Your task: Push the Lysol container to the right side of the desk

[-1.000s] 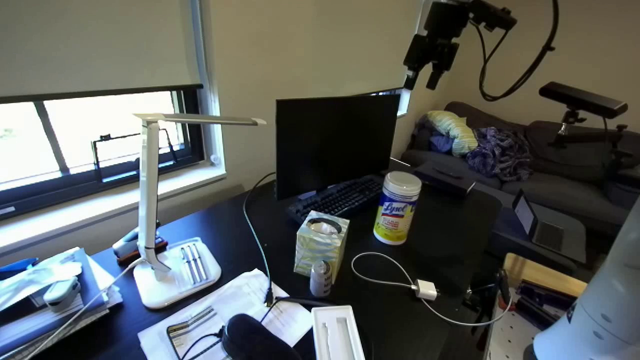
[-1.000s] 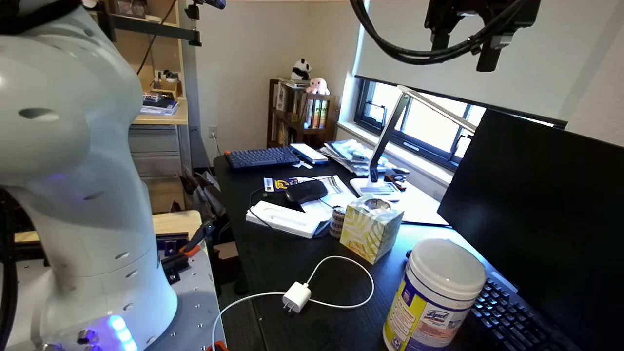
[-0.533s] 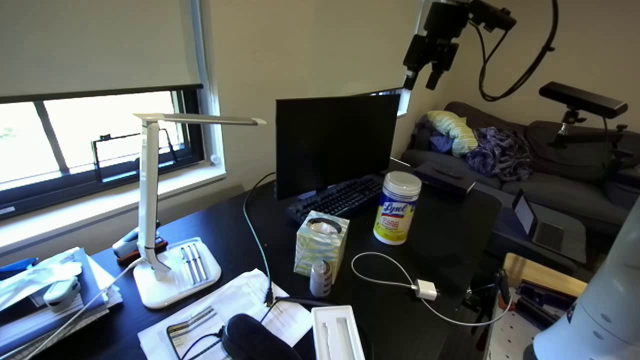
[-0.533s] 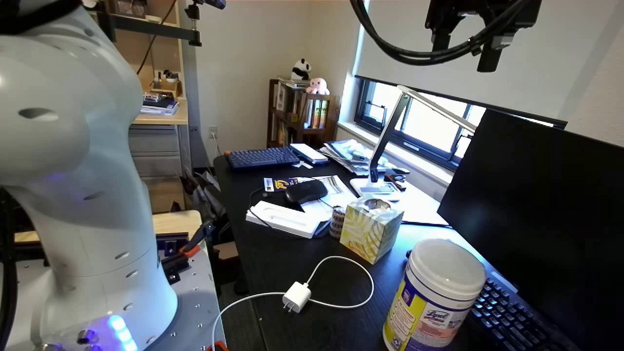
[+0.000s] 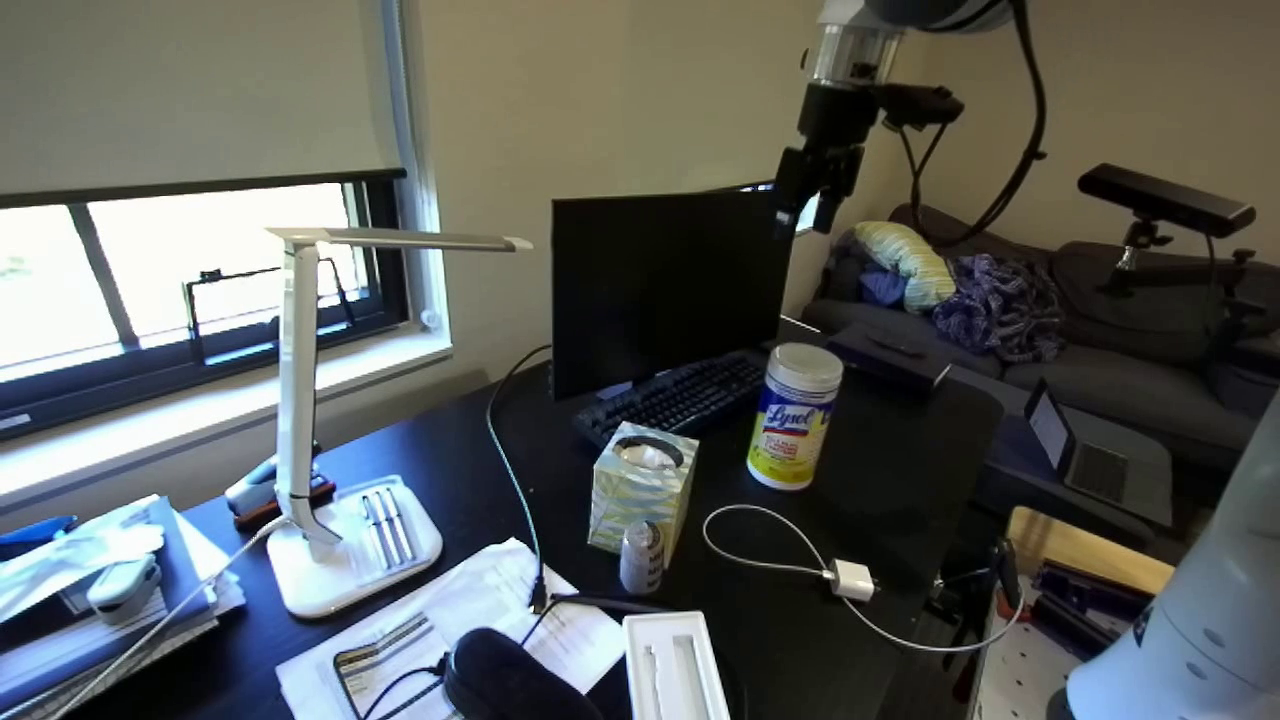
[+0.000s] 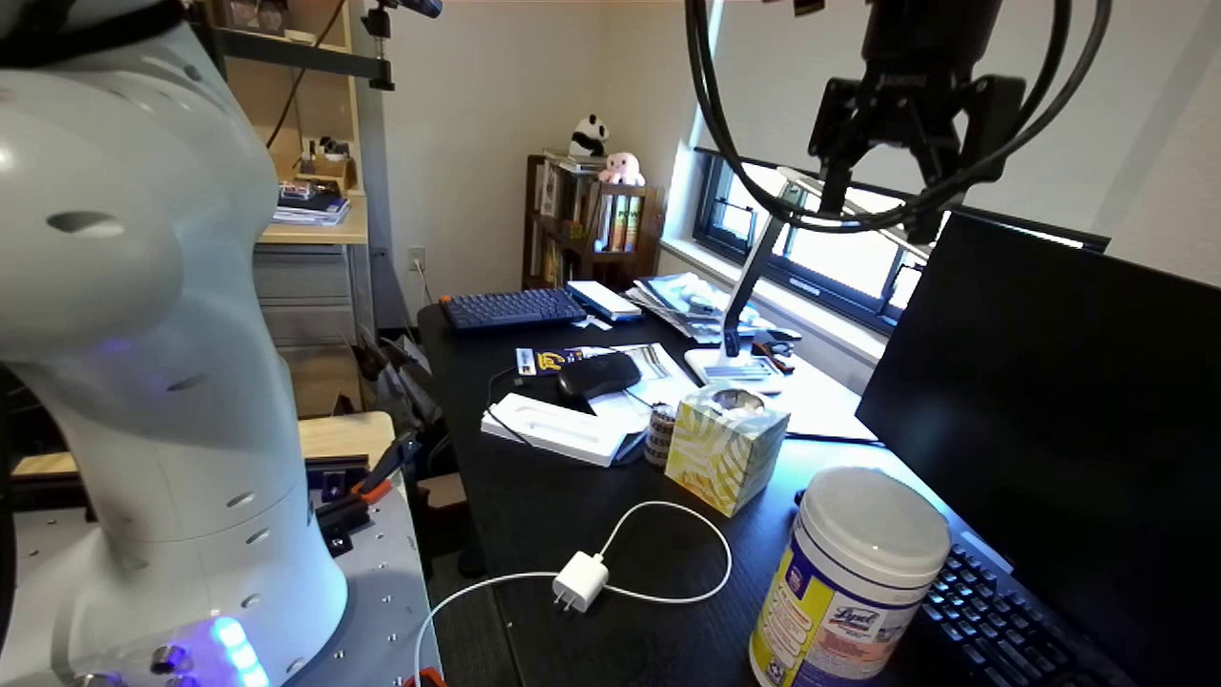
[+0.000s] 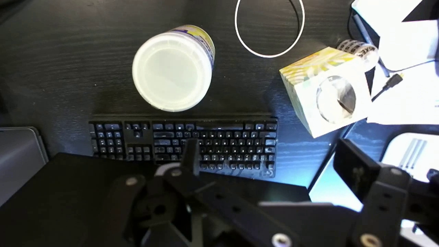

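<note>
White-lidded, yellow-labelled cylindrical Lysol container [image 5: 795, 420]: it is seen upright on the large, flat, near-black desk [image 5: 880, 470], near the long black keyboard [image 7: 233, 147] but apart from it.

Black two-finger gripper [image 5: 805, 220]: its fingers [image 7: 190, 154] are spread, and nothing is pinched between them; it is held high, well apart from the container.

Step in hand: it is judged to be the approach; the push is not yet made.

Wide black flat monitor [image 5: 670, 290]: in the wrist view it appears close to the fingers, so the gripper should be guided away from it before any lowering.

Side of the patterned yellow-and-white cardboard tissue box [image 5: 640, 495]: the fingers are best lowered between this box and the container, without either being brushed.

Fingers: they are better pressed together before contact, so that one firm face is offered.

Contact height: a low place on the yellow label is advised; if the lid is pushed, the container may be tipped.

White charger plug [image 5: 852, 580] and its looped white cable [image 7: 269, 56]: the loop lies near the container and should not be caught by the fingertips.

Right side: the desk end by the dark fabric couch [image 5: 1130, 385] is probably meant; a slow, straight push is called for, and it should be stopped before the edge.
</note>
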Controlling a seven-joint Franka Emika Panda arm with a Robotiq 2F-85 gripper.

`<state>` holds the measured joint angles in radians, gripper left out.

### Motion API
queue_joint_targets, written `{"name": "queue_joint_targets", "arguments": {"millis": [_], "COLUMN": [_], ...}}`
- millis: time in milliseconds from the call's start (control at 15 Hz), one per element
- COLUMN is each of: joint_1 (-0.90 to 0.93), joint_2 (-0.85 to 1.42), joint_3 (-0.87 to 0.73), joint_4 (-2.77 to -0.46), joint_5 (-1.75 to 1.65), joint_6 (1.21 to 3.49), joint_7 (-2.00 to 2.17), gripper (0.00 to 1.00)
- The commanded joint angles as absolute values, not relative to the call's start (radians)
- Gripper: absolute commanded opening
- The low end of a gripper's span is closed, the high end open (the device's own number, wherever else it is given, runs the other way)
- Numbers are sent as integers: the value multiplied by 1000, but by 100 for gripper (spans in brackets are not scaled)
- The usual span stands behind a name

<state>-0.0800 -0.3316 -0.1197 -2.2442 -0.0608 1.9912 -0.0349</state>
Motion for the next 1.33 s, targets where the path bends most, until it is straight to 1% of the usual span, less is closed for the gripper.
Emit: {"name": "queue_joint_targets", "arguments": {"millis": [0,467,867,1267], "joint_1": [-63,-34,-48,-35], "joint_2": [-247,-101,5,49], "joint_3": [-78,-29,-54,-49], "joint_4": [-2274,-2351,-2411,-2456], "joint_5": [-127,-271,-286,-341], "joint_6": [2071,2158,2299,2419], "joint_7": [-72,-69,-109,-164], "gripper": [100,100,100,100]}}
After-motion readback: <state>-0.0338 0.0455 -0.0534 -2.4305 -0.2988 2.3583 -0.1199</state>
